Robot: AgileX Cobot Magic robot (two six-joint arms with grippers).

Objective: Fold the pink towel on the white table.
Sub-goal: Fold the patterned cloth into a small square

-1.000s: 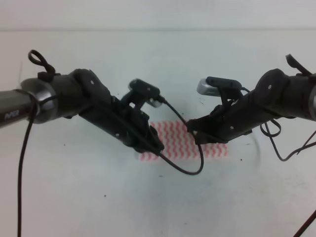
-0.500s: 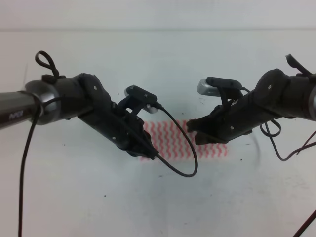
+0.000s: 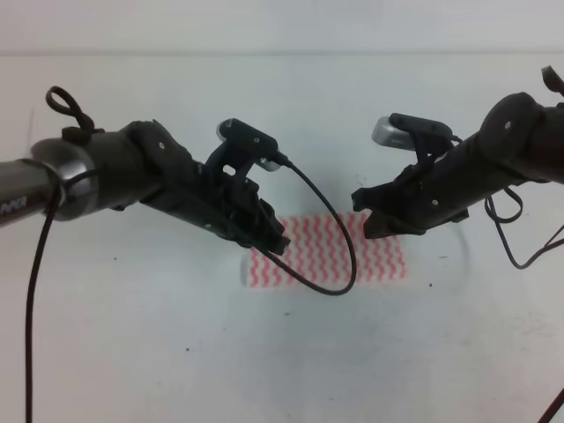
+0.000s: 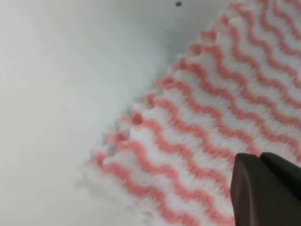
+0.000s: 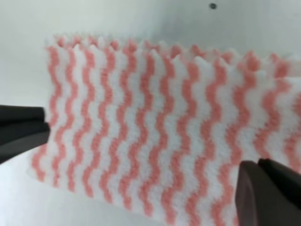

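Exterior high: pink towel (image 3: 330, 251) flat, white table (image 3: 176, 352).

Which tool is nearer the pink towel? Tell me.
Left, narrowly. The left tool overlaps the pink towel's left end; the right tool hovers at its upper right edge.

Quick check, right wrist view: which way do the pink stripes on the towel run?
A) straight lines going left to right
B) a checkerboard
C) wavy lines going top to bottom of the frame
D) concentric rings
C. In the right wrist view the pink towel shows wavy pink-and-white zigzag stripes running from its upper edge down to its lower edge, lying flat on the white table.
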